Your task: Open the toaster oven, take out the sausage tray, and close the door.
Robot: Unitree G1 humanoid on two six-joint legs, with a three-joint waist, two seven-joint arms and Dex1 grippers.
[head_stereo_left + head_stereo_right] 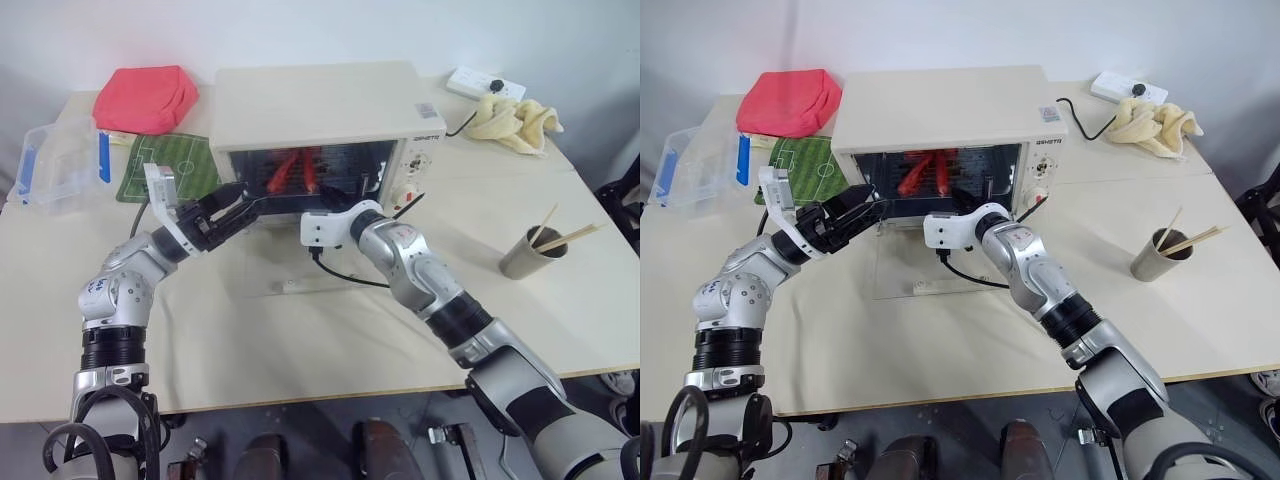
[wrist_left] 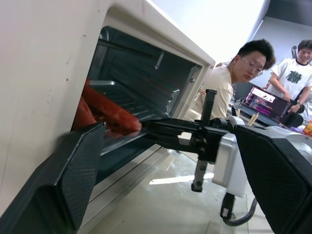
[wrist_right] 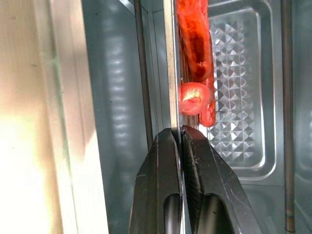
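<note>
Sausage tray [image 3: 171,73] rim is pinched by the right gripper [image 3: 180,134] reaching level into the toaster oven [image 1: 320,100], while the left gripper [image 1: 232,205] hovers alongside, fingers wide.

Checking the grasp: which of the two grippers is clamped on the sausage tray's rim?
The right gripper, fingers shut on the sausage tray's edge inside the toaster oven. The left gripper is open beside it.

Cream-topped table [image 1: 300,350] stands against plain white wall [image 1: 300,30]. Dark floor visible below its front edge. Left wrist view: two people [image 2: 234,78] near a lit screen [image 2: 265,100], background
</note>
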